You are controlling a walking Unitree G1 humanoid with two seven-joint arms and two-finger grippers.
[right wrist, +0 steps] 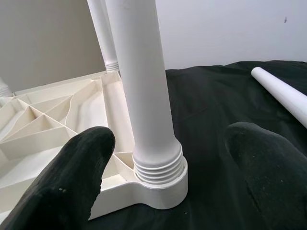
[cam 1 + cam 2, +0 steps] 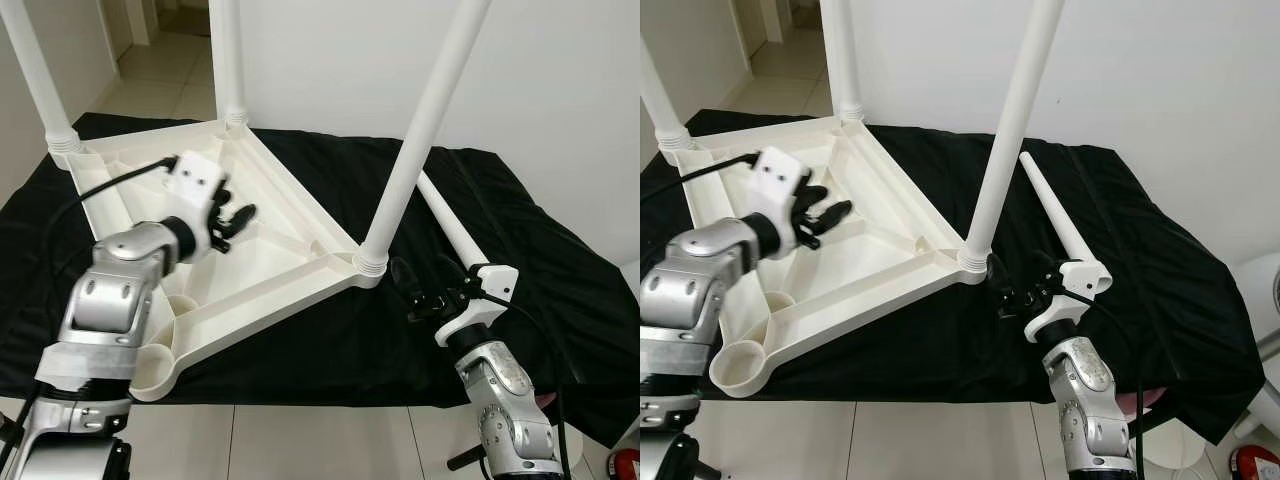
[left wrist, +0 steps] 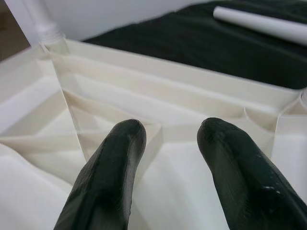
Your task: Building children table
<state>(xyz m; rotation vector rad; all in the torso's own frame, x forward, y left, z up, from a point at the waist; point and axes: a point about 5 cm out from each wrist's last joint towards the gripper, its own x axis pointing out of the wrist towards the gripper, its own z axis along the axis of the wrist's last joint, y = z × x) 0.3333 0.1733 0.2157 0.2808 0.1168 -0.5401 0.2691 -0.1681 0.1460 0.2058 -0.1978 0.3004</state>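
Facing the upturned white plastic tabletop (image 2: 255, 275), we spread both grippers (image 2: 238, 217) (image 2: 412, 293) empty; the loose tapered white leg (image 2: 1052, 214) lies beyond our nearer right one.

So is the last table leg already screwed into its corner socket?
No: the fourth leg lies loose on the black cloth, and the near corner socket of the upturned tabletop stands empty.
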